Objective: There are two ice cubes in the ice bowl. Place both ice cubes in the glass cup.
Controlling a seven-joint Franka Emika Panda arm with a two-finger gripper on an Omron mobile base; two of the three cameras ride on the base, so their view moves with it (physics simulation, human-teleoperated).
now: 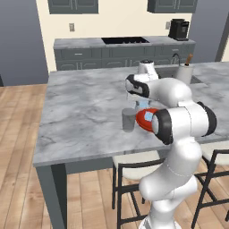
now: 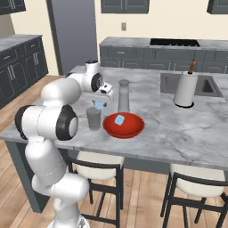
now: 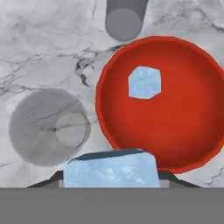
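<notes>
Holding one ice cube (image 3: 109,168) clamped between its dark fingertips, the gripper (image 2: 99,105) hangs beside the grey glass cup (image 2: 93,118). In the hand view, left to right: cup, then the red ice bowl (image 3: 199,131) with the second ice cube (image 3: 145,82) in it. The held cube looks offset toward the bowl, so an early release could likely bounce it off the cup rim onto the counter. Everything rests on a grey marble island (image 1: 80,112); a paper-towel roll (image 2: 185,89) stands to the right, cabinets behind.

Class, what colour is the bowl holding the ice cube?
Red; the bowl shows best in the hand view.
</notes>
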